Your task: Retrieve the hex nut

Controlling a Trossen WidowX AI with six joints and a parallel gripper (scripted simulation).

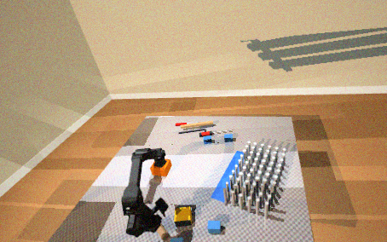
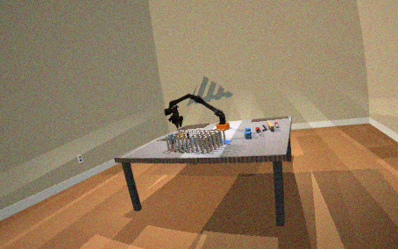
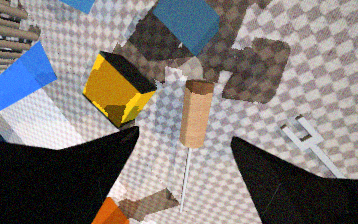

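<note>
My gripper point(image 1: 164, 217) point(image 2: 177, 125) point(image 3: 185, 135) is open and empty. It hangs above a tool with a wooden handle point(image 1: 163, 233) point(image 3: 195, 117) and a thin metal shaft point(image 3: 185, 175). In the wrist view the handle lies lengthwise in line with the gap between the fingers, and the shaft's far end is near the bottom edge. The metal spacers point(image 1: 256, 176) point(image 2: 197, 141) point(image 3: 15, 35) stand in rows away from the gripper. The blue taped strip point(image 1: 222, 188) point(image 2: 227, 142) point(image 3: 27, 75) runs along their front. I cannot see the nut.
A yellow block point(image 1: 183, 215) point(image 3: 104, 85) lies close beside the handle. Blue blocks point(image 1: 214, 227) point(image 3: 187, 22) are near it. A pale forked piece point(image 3: 306, 139) lies at the wrist view's right. At the back are a wooden piece point(image 1: 198, 125), a red-handled tool point(image 1: 205, 134) and a blue block point(image 1: 228, 137).
</note>
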